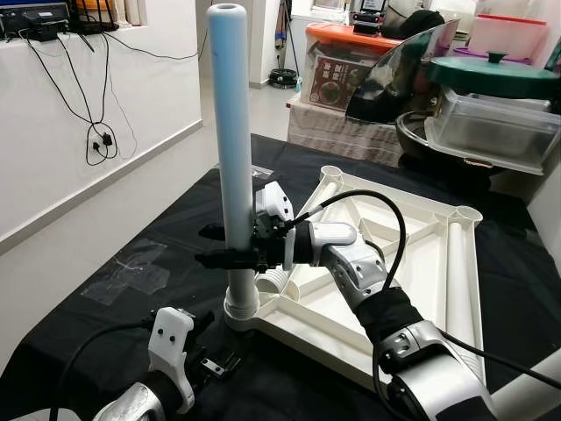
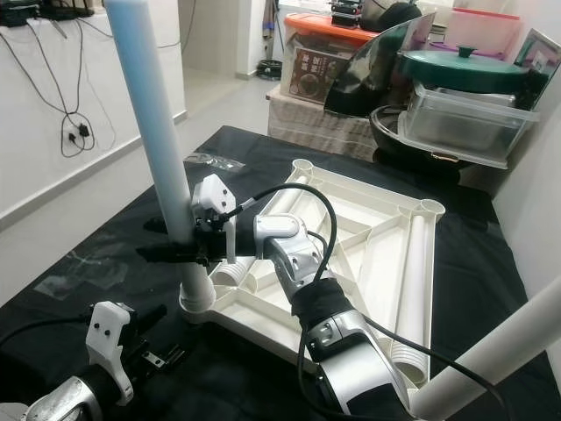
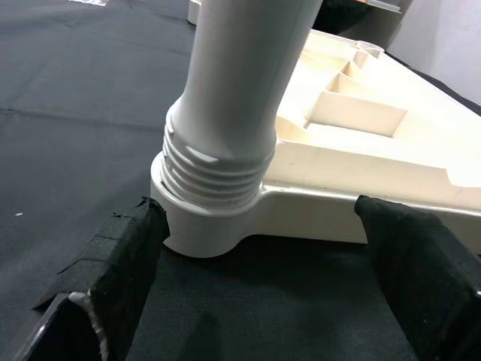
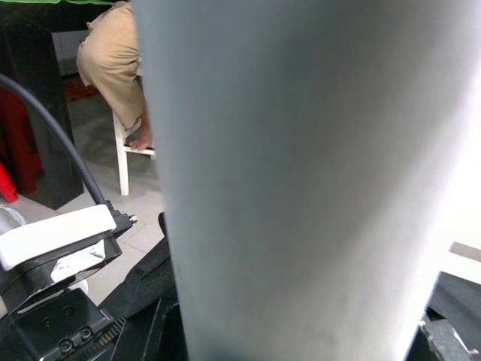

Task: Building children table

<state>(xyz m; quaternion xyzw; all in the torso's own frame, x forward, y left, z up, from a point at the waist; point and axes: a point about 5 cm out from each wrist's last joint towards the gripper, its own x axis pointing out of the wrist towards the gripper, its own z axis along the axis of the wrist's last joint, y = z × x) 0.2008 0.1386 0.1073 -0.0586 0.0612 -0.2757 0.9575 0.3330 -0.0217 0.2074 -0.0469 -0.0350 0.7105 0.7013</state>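
A white children's table top [image 1: 386, 263] lies upside down on a black cloth. A pale blue-white leg [image 1: 232, 132] stands upright in the near left corner socket [image 1: 241, 309], its thread partly showing [image 3: 214, 169]. My right gripper [image 1: 219, 247] is shut on the leg a little above the socket. The leg's surface [image 4: 301, 180] is close up in the right wrist view. My left gripper [image 1: 213, 344] is open and low on the cloth just in front of the socket, with its fingers [image 3: 113, 278] on either side of the socket's base, not touching it.
Another white leg [image 1: 456, 263] lies along the underside's right rim, and a white tube [image 1: 526, 395] crosses the near right corner. Boxes and a green-lidded pot [image 1: 491, 74] crowd the back right. A white wall with cables [image 1: 96, 132] runs on the left. A seated person [image 4: 113, 60] is beyond.
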